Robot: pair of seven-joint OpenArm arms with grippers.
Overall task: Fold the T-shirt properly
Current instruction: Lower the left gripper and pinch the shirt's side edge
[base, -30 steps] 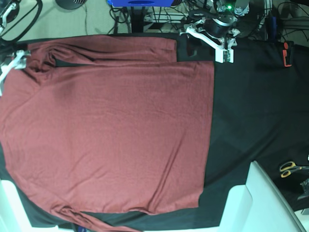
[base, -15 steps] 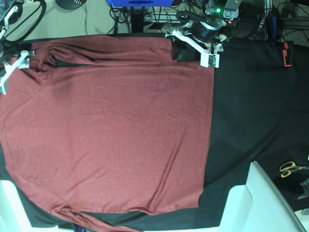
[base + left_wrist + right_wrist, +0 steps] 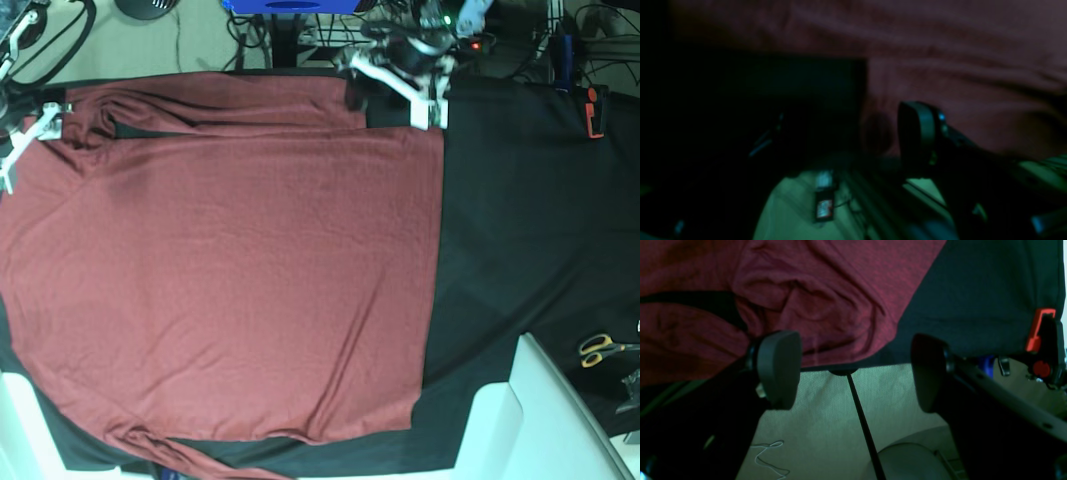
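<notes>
Left wrist view: the left claw (image 3: 853, 133) stands with jaws apart, straddling the sleeve end of the T-shirt (image 3: 960, 83), which lies flat beneath; closing off-line could pinch the black sheet (image 3: 750, 86) too, dragging both.

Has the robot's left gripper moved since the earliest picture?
Yes. In the base view, the left gripper has shifted toward the picture's left, from beyond the sleeve's end to straddling it.
</notes>
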